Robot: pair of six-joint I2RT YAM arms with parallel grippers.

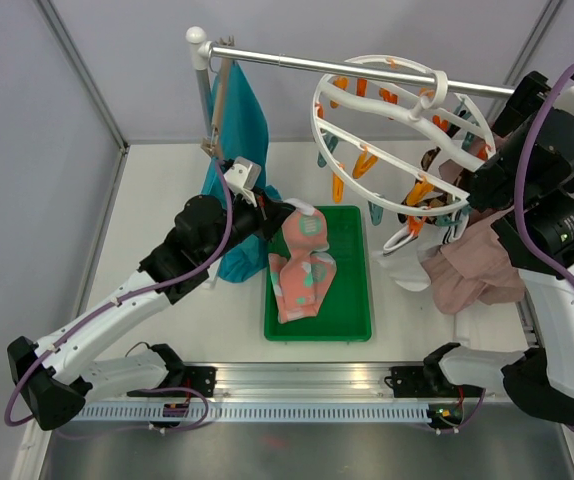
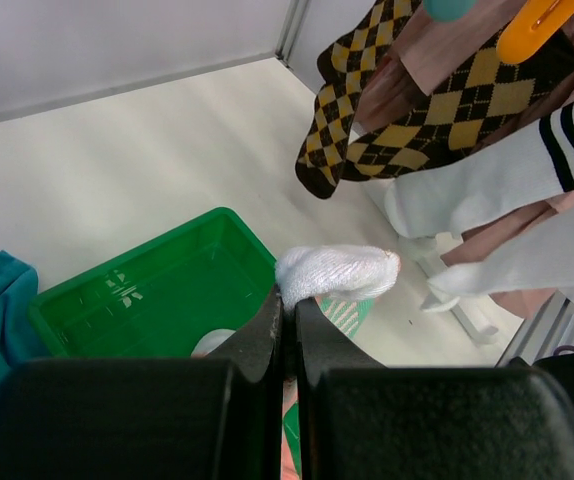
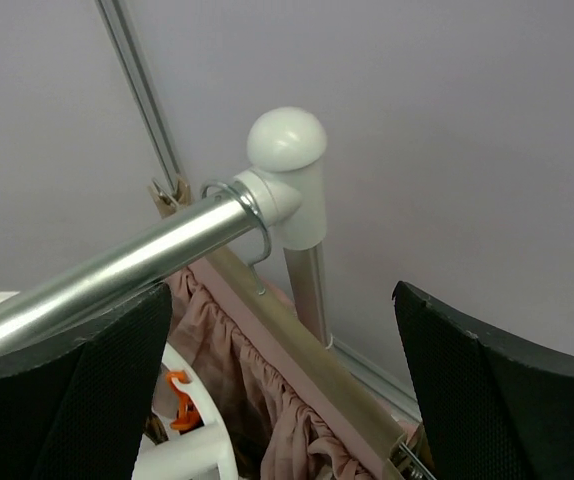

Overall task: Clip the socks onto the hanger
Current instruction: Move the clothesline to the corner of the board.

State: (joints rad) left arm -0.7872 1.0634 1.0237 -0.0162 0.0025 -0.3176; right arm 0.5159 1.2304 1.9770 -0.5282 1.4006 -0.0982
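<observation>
My left gripper (image 1: 285, 213) is shut on the white tip of a pink sock (image 1: 305, 228) with mint patches, held high above the green tray (image 1: 352, 325). The rest of that sock hangs down, and another pink one (image 1: 300, 285) lies in the tray. In the left wrist view the white sock tip (image 2: 337, 272) bulges out past the closed fingertips (image 2: 267, 320). The round white hanger (image 1: 319, 112) hangs tilted from the rail. Argyle socks (image 2: 447, 110) and white striped socks (image 2: 497, 180) hang from its orange clips. My right gripper (image 3: 279, 290) is open, up at the rail's right end, holding nothing.
A metal rail (image 1: 297, 62) spans the back on white posts. A teal garment (image 1: 239, 130) hangs at its left end. A dusty-pink skirt (image 1: 477, 270) hangs on a wooden hanger (image 3: 297, 345) at the right, close under my right gripper.
</observation>
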